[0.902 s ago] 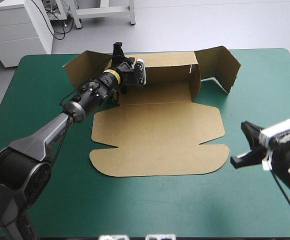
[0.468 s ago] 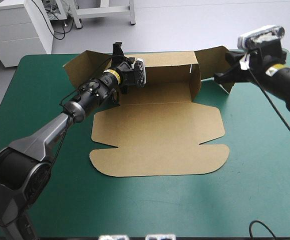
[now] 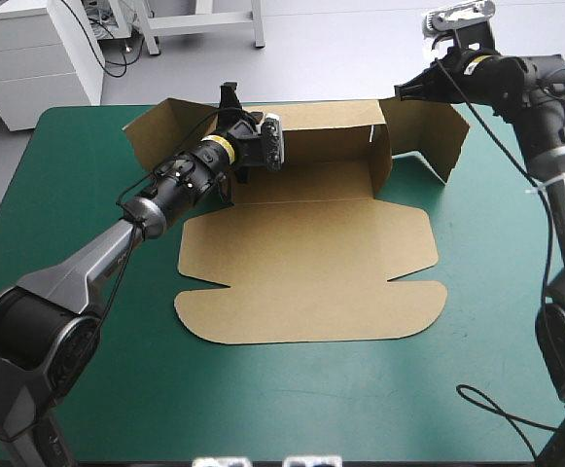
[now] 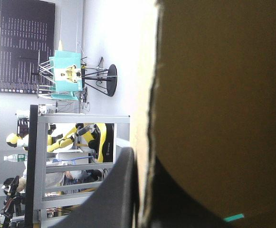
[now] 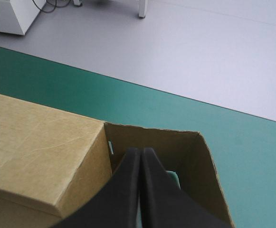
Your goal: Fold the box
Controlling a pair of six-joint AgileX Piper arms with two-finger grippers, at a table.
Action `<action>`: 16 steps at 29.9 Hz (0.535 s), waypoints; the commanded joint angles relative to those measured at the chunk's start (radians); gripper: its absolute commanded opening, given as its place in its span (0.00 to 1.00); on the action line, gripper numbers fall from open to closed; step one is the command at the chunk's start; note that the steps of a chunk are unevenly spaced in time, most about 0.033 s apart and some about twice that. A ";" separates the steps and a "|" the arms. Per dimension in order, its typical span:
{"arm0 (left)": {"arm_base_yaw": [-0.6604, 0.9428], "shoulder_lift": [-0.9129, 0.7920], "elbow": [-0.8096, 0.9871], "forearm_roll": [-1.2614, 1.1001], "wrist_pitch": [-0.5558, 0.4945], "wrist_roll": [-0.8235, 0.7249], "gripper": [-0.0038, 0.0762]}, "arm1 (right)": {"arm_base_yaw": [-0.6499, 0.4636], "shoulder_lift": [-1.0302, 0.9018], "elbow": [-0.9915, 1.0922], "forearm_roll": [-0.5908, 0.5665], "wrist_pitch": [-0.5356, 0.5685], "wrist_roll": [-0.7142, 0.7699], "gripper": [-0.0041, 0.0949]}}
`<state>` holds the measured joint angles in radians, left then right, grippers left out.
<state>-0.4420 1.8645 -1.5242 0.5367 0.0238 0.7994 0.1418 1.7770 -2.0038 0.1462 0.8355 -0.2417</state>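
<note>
1. Counter (image 3: 78,389), teal-green cover: carries the box.
2. Box (image 3: 311,263), brown: long axis crosswise, rear wall (image 3: 326,122) raised, front panels flat.
3. Left end effector (image 3: 230,100): pinching the rear wall near its left corner.
4. Right end effector (image 3: 402,93): fingers pressed together, empty. The right flap (image 3: 436,126) stands just beneath it, so this arm is the nearer one.

No text, label, brand, number or sign is legible in any view; the box (image 3: 306,263) shows plain brown board on every visible face, and the teal-green surface (image 3: 292,409) carries no readable marking.
</note>
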 commanded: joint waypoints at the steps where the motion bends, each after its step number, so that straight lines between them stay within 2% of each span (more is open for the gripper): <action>1: -0.002 -0.068 -0.024 -0.020 -0.046 -0.027 0.04 | -0.003 0.051 -0.117 -0.008 -0.015 0.019 0.02; 8: -0.002 -0.068 -0.024 -0.020 -0.046 -0.028 0.04 | -0.003 0.197 -0.190 -0.008 0.025 0.059 0.02; 16: -0.002 -0.068 -0.024 -0.020 -0.046 -0.028 0.04 | -0.003 0.254 -0.175 -0.007 0.115 0.066 0.02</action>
<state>-0.4420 1.8645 -1.5242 0.5367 0.0238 0.7970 0.1418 2.0894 -2.1572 0.1372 0.9585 -0.1737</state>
